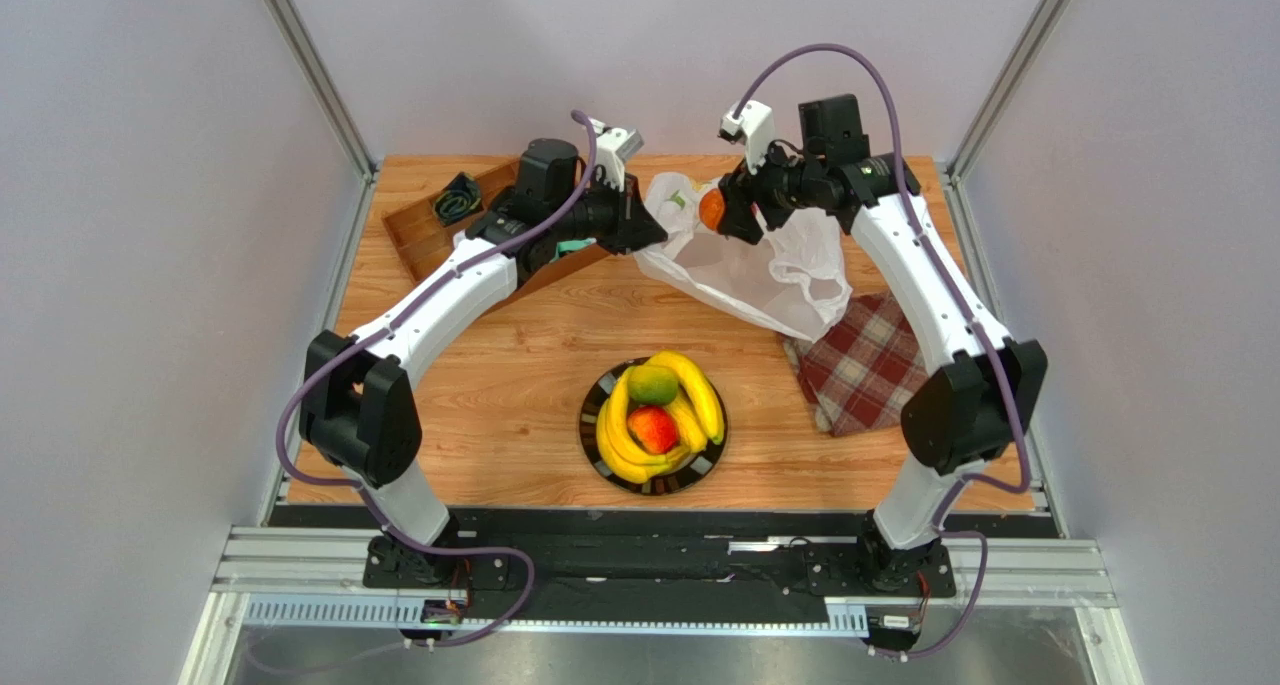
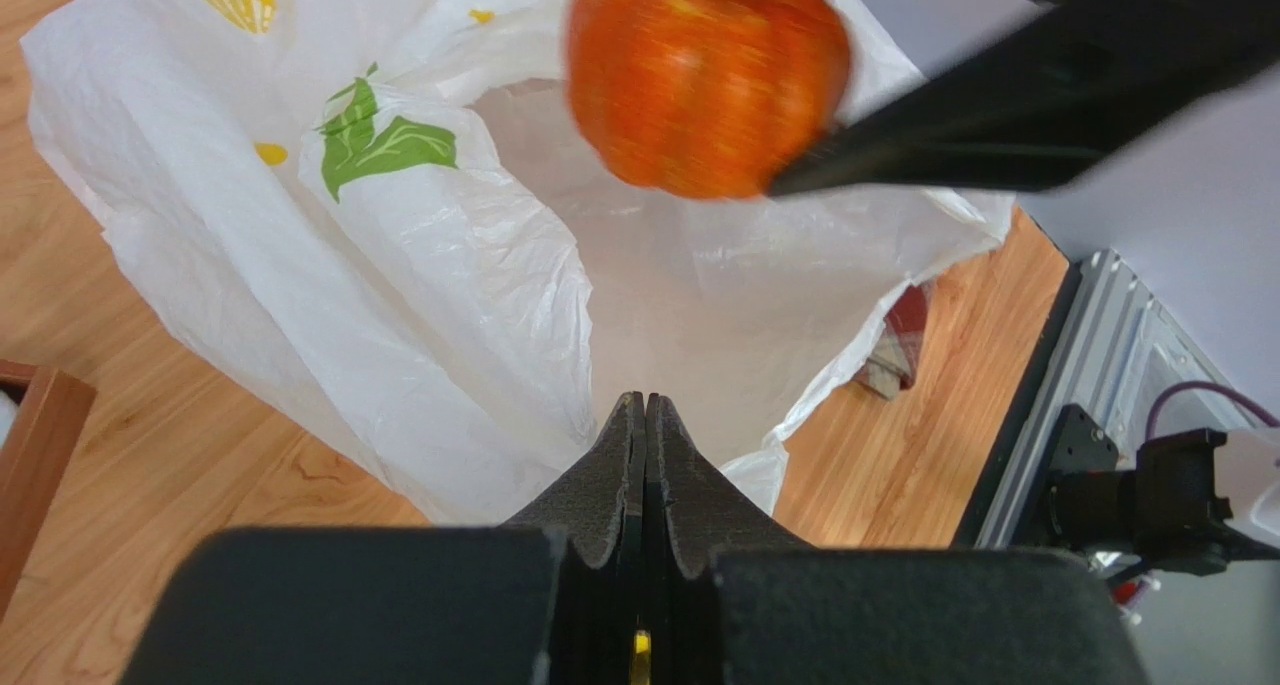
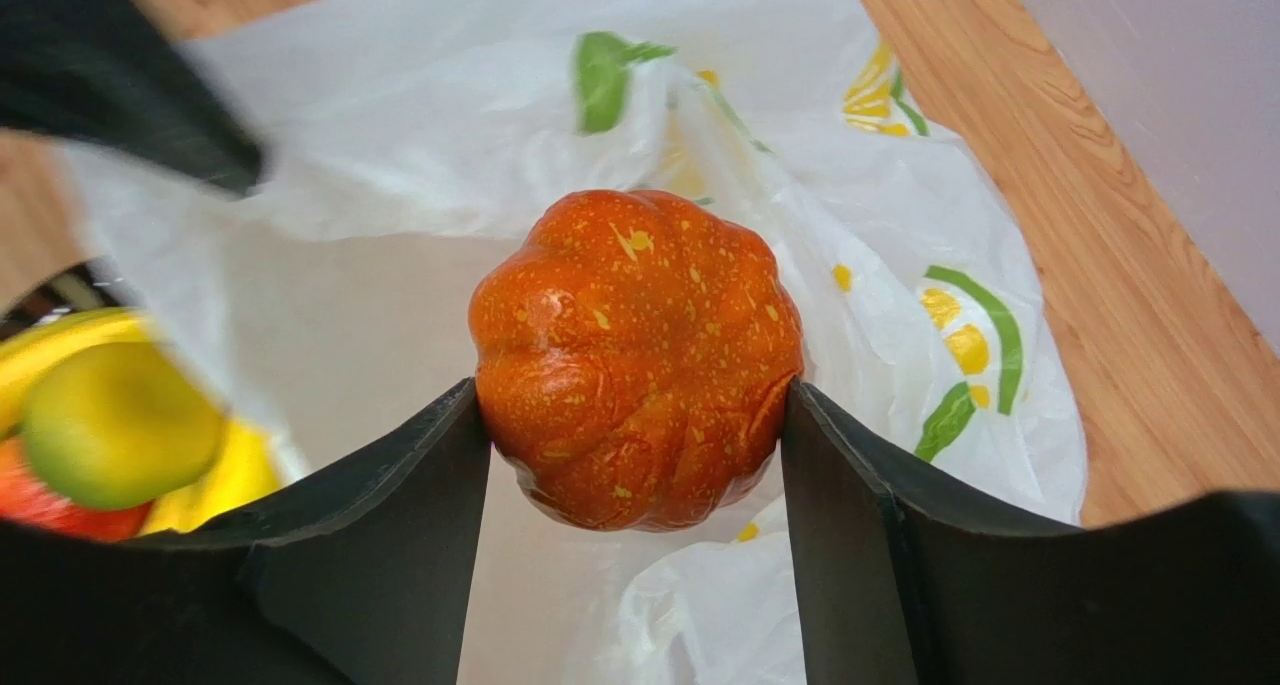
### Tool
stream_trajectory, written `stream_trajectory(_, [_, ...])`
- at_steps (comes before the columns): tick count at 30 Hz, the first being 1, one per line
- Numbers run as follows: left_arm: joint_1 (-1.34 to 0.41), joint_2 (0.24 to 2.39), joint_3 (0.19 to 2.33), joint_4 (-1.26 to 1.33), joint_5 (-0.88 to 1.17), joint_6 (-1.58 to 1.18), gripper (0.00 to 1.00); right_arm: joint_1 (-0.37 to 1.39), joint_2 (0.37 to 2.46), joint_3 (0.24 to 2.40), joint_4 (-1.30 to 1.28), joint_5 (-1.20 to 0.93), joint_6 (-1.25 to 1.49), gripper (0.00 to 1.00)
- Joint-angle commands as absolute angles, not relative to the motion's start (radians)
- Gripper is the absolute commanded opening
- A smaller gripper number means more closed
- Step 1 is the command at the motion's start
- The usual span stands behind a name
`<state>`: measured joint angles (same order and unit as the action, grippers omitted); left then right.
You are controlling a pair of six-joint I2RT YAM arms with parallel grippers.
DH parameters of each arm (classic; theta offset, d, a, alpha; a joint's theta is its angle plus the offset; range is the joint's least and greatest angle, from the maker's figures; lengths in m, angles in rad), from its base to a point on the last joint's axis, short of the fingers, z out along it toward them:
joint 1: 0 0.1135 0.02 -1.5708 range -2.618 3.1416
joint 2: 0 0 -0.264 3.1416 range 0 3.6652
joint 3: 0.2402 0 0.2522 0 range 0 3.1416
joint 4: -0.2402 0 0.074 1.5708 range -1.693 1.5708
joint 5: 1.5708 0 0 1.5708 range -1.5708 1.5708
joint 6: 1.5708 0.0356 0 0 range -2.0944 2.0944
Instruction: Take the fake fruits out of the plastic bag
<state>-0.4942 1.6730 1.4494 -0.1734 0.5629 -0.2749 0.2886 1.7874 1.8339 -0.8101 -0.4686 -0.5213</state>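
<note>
Fake fruits (image 1: 655, 415) are mostly lying outside already. Yellow bananas (image 1: 694, 397), a green fruit (image 1: 652, 384) and a red apple (image 1: 652, 429) are sitting heaped on a dark plate (image 1: 661, 484) near the middle of the wooden surface (image 1: 496, 370), which looks to be serving as the drop-off spot.

The plastic bag (image 1: 759, 273) is hanging at the far side between the two arms, its lower part trailing onto the surface beside a red plaid cloth (image 1: 860, 363). The left pincer (image 2: 646, 423) is showing its fingers pressed together with the thin film right at their tips. Judging by how the bag's left rim is rising toward it, it is pinching that rim, holding the mouth up and open so the bag is not dragging along with the other arm.

The right pincer (image 3: 633, 408) is clamping an orange ribbed fruit (image 3: 631, 318), pumpkin-like, with one finger on each flank, and is holding it at the bag's mouth, clear of the white film. Gripping across the widest part is probably giving the glossy shell the least chance of slipping. No other fruit is showing inside the bag, so this is likely the last one.
</note>
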Motion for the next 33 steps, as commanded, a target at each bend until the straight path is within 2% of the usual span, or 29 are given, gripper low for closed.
stream_trajectory(1, [-0.468, 1.709, 1.529, -0.141, 0.574, -0.322, 0.00, 0.321, 1.643, 1.763, -0.902, -0.563, -0.436, 0.43])
stream_trajectory(5, [-0.451, 1.740, 1.583, -0.141, 0.562, -0.316, 0.00, 0.444, 1.475, 1.623, -0.928, -0.510, -0.504, 0.43])
stream_trajectory(9, [-0.443, 1.733, 1.600, -0.150, 0.529, -0.295, 0.00, 0.587, 1.271, 1.335, -0.881, -0.420, -0.647, 0.44])
stream_trajectory(12, [-0.437, 1.706, 1.571, -0.155, 0.511, -0.290, 0.00, 0.655, 1.203, 1.189, -0.842, -0.382, -0.714, 0.44])
stream_trajectory(23, [-0.434, 1.563, 1.405, -0.181, 0.462, -0.236, 0.00, 0.808, 1.120, 0.976, -0.667, -0.336, -0.853, 0.45])
stream_trajectory(33, [-0.434, 1.532, 1.364, -0.196, 0.451, -0.209, 0.00, 0.848, 1.140, 0.923, -0.583, -0.350, -0.874, 0.48])
